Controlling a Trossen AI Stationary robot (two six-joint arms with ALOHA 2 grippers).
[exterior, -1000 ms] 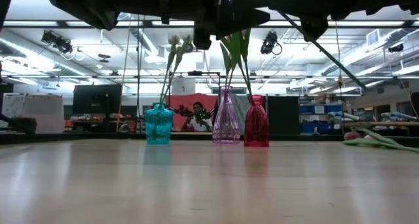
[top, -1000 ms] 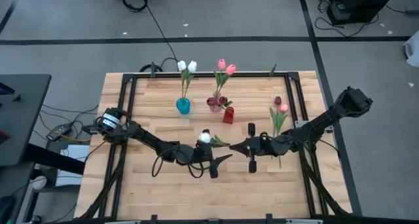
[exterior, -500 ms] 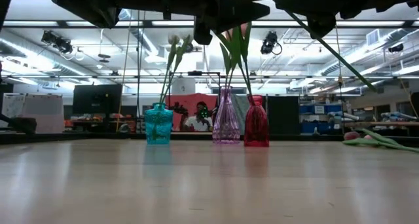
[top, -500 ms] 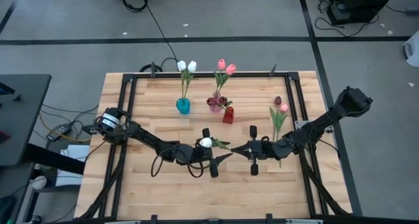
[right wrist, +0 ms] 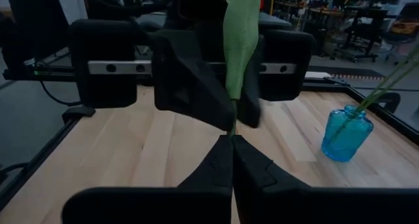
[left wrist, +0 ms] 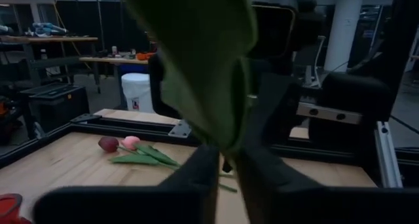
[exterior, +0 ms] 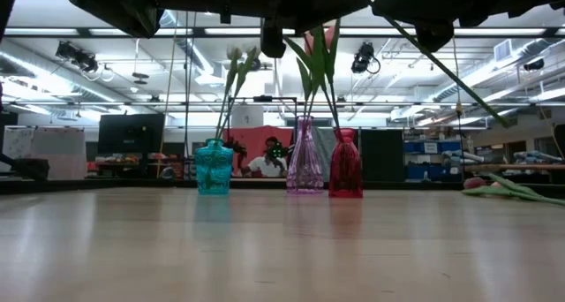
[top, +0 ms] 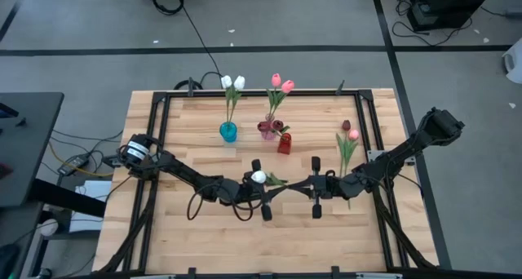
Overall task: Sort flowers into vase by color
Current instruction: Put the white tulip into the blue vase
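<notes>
A white flower [top: 258, 177] hangs in the air over the table's middle, between my two grippers. My left gripper [top: 273, 188] comes from the left and is shut on its stem; my right gripper [top: 303, 185] comes from the right and is shut on the same stem. A broad green leaf [left wrist: 196, 60] fills the left wrist view. The stem's free end [exterior: 459, 77] slants down toward the right. At the back stand a blue vase [top: 228, 131] with two white flowers, a pale pink vase [top: 267, 130] with pink ones, and a red vase [top: 284, 142]. My left gripper pinches the flower's stem [left wrist: 226, 160] between its two fingers, just below the broad leaf. The fingers lie level and come from the table's left. The flower is clear of the table. My right gripper pinches the stem [right wrist: 232, 129] between its two fingertips [right wrist: 219, 160], a little farther from the head than the left one. The fingers lie about level and come from the table's right. The leaf rises beyond them, and the flower hangs clear of the table.
A dark red and a pink flower [top: 348, 144] lie flat on the wood at the right, their heads toward the far edge. A black metal frame [top: 163, 116] runs round the table top. Bare wood lies along the near side.
My left gripper has shut on the white flower's stem, its fingers drawing in from wide apart. The flower has kept its place between the two grippers.
</notes>
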